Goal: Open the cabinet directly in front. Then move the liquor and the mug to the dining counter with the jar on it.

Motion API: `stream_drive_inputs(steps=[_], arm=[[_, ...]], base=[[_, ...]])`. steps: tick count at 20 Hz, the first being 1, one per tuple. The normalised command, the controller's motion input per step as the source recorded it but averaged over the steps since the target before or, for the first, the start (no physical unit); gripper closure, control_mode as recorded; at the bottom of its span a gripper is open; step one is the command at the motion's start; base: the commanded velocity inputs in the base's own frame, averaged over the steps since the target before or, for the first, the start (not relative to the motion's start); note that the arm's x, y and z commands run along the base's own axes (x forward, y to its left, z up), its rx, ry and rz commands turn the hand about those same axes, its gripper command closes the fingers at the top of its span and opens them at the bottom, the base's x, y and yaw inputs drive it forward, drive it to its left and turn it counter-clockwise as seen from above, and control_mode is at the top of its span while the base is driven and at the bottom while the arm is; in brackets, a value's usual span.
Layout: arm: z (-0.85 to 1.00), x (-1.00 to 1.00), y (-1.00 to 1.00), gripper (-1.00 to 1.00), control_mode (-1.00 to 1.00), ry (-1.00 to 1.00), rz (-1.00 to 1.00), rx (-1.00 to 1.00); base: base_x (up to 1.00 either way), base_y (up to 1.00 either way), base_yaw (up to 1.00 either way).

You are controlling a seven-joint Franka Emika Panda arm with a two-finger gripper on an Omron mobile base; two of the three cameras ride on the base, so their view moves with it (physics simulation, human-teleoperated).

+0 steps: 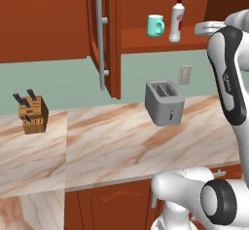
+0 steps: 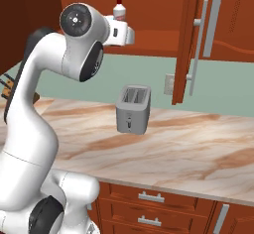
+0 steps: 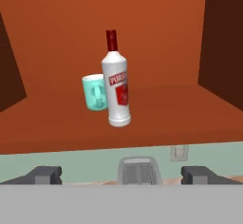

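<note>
The cabinet hangs on the wall above the marble tabletop with its doors already swung out, long grey bar handles facing the room, so the opening step looks done and the fetching step is in hand; the white arm reaches up toward the open shelf, its claw spread wide and empty, level with the shelf edge and short of anything on it; on the tabletop below sit a grey toaster near the wall and a knife block well off to the left; on the shelf the liquor stands upright near the front, and the mug stands just beside and slightly behind it, the bottle overlapping it in the hand view, whether the two touch cannot be told; the chief risk seems to be the bottle itself: tall, narrow and smooth, it could tip if one fingertip meets it before the other, and a fall might knock the mug or roll off the shelf onto the toaster; a grip taken too high near the red cap could let it swing or slip; the open door on the right also stands close to the arm's likely path out.
</note>
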Motion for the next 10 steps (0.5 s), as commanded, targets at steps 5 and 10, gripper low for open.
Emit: stream_drive_inputs(steps=[5,10], arm=[[0.0,0.23,0.04,-1.0,-1.0,0.0,0.0,0.0],[0.0,0.39,0.04,-1.0,-1.0,0.0,0.0,0.0]], base=[[0.0,0.0,0.0],[0.0,0.0,0.0]])
